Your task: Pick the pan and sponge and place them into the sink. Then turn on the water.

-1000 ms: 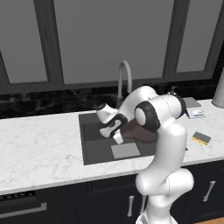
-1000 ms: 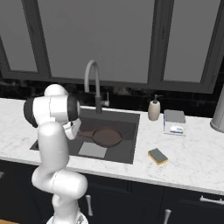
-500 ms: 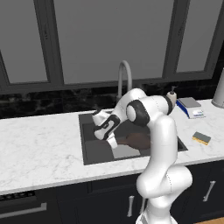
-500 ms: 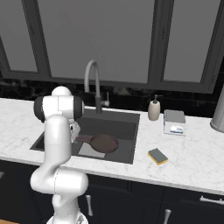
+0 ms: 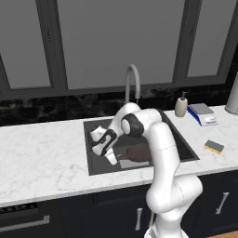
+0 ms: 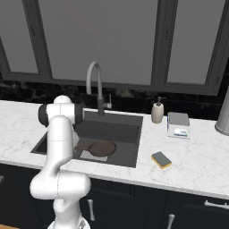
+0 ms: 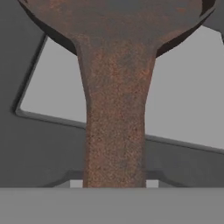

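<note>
The dark brown pan [image 5: 137, 153] lies low inside the dark grey sink [image 5: 183, 144], over the light grey patch [image 7: 188, 100] at its bottom. Its handle points left toward my gripper [image 5: 113, 159]. In the hand view the pan's handle [image 7: 114, 131] runs straight up from between my fingertips, which press against its two sides, so my gripper [image 7: 113, 183] is shut on it. From the right, the pan [image 6: 103, 147] shows in the sink [image 6: 129, 134] while my arm hides the hand. The yellow and grey sponge [image 5: 214, 147] [image 6: 161, 159] rests on the counter right of the sink. No water runs from the faucet [image 5: 132, 81] [image 6: 94, 85].
A beige soap bottle [image 5: 181, 107] [image 6: 156, 112] and a blue-and-white box [image 5: 204, 114] [image 6: 179, 125] stand at the back right of the counter. A tall grey vessel [image 6: 223, 116] is at the far right. White marble counter [image 5: 42, 153] stretches left of the sink.
My arm has swung left and dropped deeper into the sink, still holding the handle. The pan has come lower and a little forward in the basin. The sponge has stayed put.
</note>
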Motion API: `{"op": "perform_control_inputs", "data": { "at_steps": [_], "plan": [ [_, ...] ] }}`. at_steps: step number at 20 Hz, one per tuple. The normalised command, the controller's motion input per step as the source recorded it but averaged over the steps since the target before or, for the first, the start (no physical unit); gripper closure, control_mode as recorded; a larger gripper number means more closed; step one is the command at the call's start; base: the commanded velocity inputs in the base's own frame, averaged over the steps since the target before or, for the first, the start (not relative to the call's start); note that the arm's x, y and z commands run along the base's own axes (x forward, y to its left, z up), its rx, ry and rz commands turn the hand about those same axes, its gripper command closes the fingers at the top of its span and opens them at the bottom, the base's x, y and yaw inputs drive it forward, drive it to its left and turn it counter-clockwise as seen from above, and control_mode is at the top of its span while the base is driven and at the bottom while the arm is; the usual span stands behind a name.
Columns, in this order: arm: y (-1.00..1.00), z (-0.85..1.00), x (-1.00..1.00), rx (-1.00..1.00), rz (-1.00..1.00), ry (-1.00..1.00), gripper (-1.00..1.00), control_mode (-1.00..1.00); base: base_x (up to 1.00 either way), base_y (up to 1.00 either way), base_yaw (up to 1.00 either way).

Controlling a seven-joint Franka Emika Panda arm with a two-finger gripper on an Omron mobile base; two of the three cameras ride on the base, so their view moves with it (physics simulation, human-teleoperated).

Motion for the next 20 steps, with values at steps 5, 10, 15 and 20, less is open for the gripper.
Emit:
{"op": "perform_control_inputs", "data": {
  "at_steps": [5, 10, 15, 20],
  "plan": [
    [0.88, -0.72, 0.0, -0.14, -0.13, -0.07, 1.0, -1.0, 0.0, 0.0, 0.0],
    [0.2, -0.68, 0.0, -0.03, -0.1, -0.03, 1.0, -1.0, 0.0, 0.0, 0.0],
    [0.19, -0.73, 0.0, 0.0, -0.09, -0.01, -1.0, -1.0, 0.0, 0.0, 0.0],
    [0.2, -0.22, -0.27, 0.0, -0.06, -0.21, -1.0, -1.0, 0.0, 0.0, 0.0]
  ]
}}
